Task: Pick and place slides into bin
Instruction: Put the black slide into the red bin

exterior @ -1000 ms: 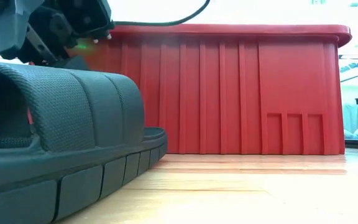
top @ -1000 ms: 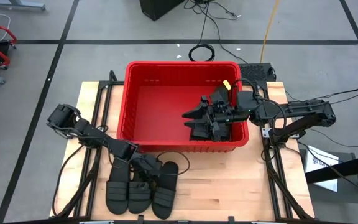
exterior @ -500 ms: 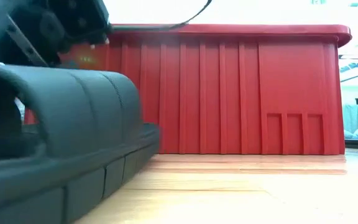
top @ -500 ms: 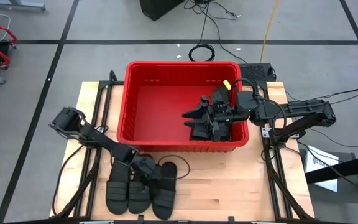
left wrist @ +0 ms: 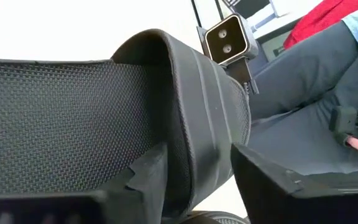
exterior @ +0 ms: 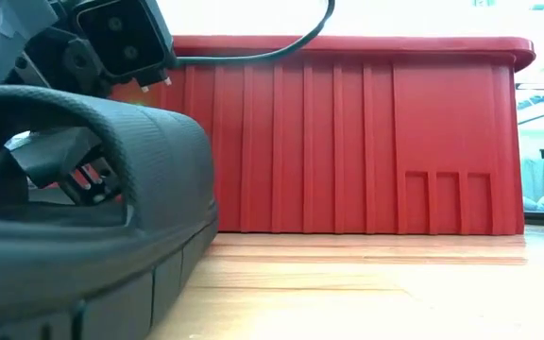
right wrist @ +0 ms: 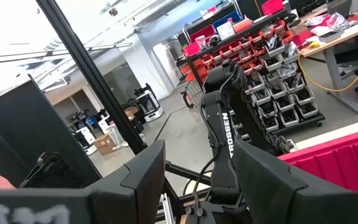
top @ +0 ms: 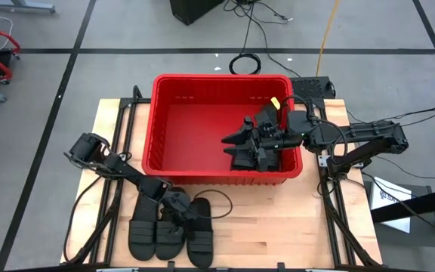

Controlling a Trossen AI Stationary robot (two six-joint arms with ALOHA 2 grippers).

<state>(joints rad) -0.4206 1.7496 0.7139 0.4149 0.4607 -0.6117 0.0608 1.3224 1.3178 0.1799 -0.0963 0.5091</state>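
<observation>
Slippage worries us: our left gripper (left wrist: 197,180) seems to pinch only a slide's (top: 191,227) strap, so it could drop short of the bin (top: 159,113). Right gripper (top: 255,147), jaws parted, hangs over the bin's slides

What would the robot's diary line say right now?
left gripper: fingers either side of a slide's strap, table front | right gripper: open, above the red bin | slides outside bin: three
</observation>
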